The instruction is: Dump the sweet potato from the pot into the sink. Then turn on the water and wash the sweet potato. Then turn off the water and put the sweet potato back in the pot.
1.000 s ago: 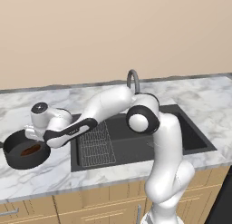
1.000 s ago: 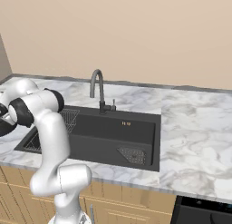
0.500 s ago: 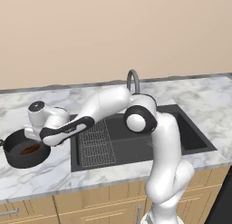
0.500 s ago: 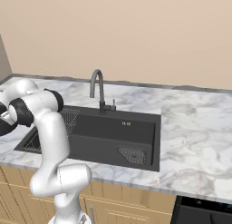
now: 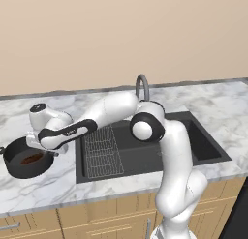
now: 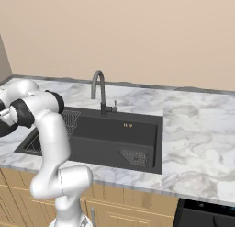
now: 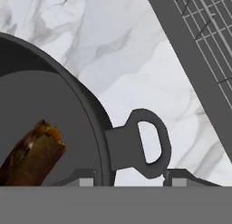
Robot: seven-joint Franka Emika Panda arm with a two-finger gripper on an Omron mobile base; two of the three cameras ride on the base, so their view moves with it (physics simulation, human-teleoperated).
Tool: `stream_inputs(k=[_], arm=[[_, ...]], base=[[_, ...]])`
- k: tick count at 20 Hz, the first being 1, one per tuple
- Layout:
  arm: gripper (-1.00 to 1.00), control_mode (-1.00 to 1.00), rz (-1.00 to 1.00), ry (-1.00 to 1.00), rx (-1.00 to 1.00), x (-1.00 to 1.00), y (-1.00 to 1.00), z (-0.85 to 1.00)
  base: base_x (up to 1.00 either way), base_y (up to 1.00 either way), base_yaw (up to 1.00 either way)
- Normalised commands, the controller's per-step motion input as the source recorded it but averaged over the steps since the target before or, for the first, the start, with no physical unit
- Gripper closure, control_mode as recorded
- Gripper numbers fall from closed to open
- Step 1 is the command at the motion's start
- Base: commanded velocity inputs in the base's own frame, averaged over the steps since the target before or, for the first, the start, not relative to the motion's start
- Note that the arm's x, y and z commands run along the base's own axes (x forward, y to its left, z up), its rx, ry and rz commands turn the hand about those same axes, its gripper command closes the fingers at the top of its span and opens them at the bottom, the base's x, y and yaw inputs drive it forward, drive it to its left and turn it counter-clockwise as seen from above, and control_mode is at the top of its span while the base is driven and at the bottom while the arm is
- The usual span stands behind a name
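Note:
The dark pot (image 5: 19, 165) sits on the marble counter left of the sink (image 5: 193, 141). Inside it lies the reddish-brown sweet potato (image 5: 31, 159), seen close up in the hand view as the sweet potato (image 7: 29, 155) on the floor of the pot (image 7: 41, 96). My gripper (image 5: 47, 150) is down at the pot's right loop handle (image 7: 142, 146). In the hand view the gripper (image 7: 131, 180) straddles the rim and handle, one fingertip (image 7: 86, 180) inside the wall and the other by the loop's outer edge, still open around it. The right base view does not show the pot.
A wire grid rack (image 5: 101, 148) lies in the sink's left half, close to the pot. The gooseneck faucet (image 5: 142, 85) stands behind the basin. A drain strainer (image 6: 136, 157) sits at the sink's (image 6: 114, 139) front right. Marble counter (image 6: 197, 129) stretches to the right.
My hand has risen a little and shifted back and left at the pot's right handle, and the jaws are still wide open around it. The pot has shifted slightly back, with the sweet potato in it.

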Motion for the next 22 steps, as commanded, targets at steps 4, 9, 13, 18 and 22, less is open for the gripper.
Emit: stream_inputs(k=[4,9,13,18,22], arm=[[1.00,-1.00,-0.04,0.03,0.00,0.00,0.00,-0.13],[1.00,-1.00,-0.04,0.02,0.00,-0.01,0.00,-0.09],[1.00,-1.00,-0.05,0.00,0.00,-0.16,0.00,0.00],[1.00,-1.00,-0.08,-0.01,0.00,-0.24,-0.02,0.04],[1.00,-1.00,-0.11,-0.01,0.00,-0.24,-0.12,0.02]], base=[[0.00,0.00,0.00],[0.00,0.00,0.00],[0.00,0.00,0.00],[0.00,0.00,0.00],[0.00,0.00,0.00]])
